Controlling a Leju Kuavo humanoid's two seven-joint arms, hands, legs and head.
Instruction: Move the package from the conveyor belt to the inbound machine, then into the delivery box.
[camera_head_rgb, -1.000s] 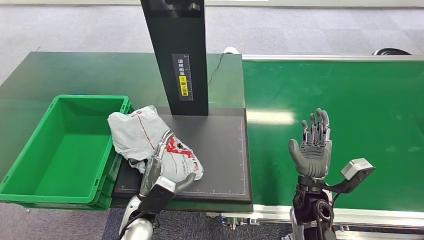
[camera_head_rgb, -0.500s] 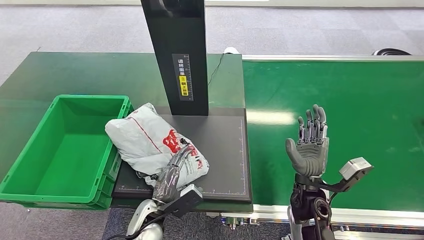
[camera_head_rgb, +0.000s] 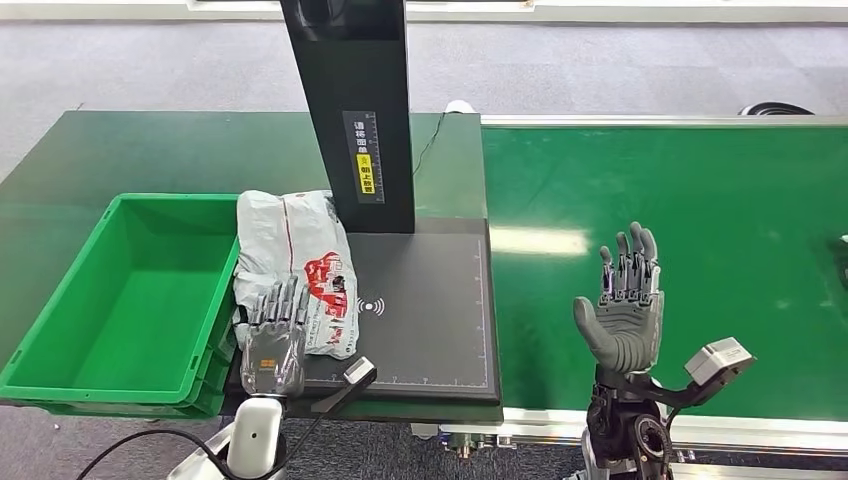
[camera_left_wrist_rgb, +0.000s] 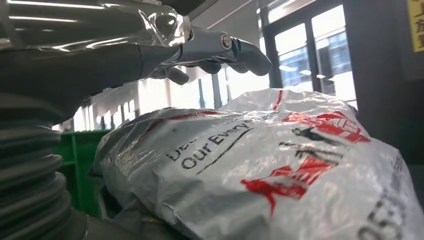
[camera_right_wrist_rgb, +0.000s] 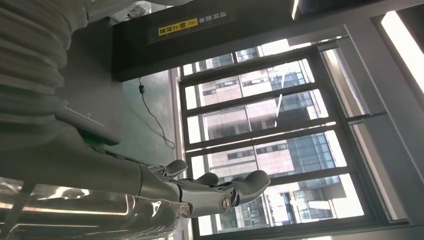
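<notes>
Grey carpet floor (camera_head_rgb: 620, 55) runs behind a dark green counter (camera_head_rgb: 150, 150), which adjoins a bright green belt (camera_head_rgb: 680, 200) on its 3 o'clock side. On the counter stands the machine: a black pad (camera_head_rgb: 430, 310) with a black post (camera_head_rgb: 350, 110) rising at its 12 o'clock edge; the post's top is cut off by the frame. A yellow-and-white label (camera_head_rgb: 368, 156) on the post is too small to read. A thin cable (camera_head_rgb: 432, 130) trails behind the post.

The package (camera_head_rgb: 295, 265), a grey bag with red print, lies on the pad's 9 o'clock edge, overhanging toward the bin (camera_head_rgb: 120, 300) and touching its rim. Its far end lies just beside the post's base. In the left wrist view the package (camera_left_wrist_rgb: 260, 165) shows crumpled; its print is only partly legible.

The left hand (camera_head_rgb: 273, 335) lies at the package's 6 o'clock end, fingers extended and apart, gripping nothing. The wrist view shows the fingers (camera_left_wrist_rgb: 235, 50) above the bag; contact at the palm cannot be told.

The right hand (camera_head_rgb: 625, 300) is raised above the belt's near edge, palm facing the robot, fingers straight and apart, empty. In its wrist view the fingers (camera_right_wrist_rgb: 235, 187) stand out against windows.

A dark object (camera_head_rgb: 775, 105) at the belt's far corner is cut off and unidentifiable.
</notes>
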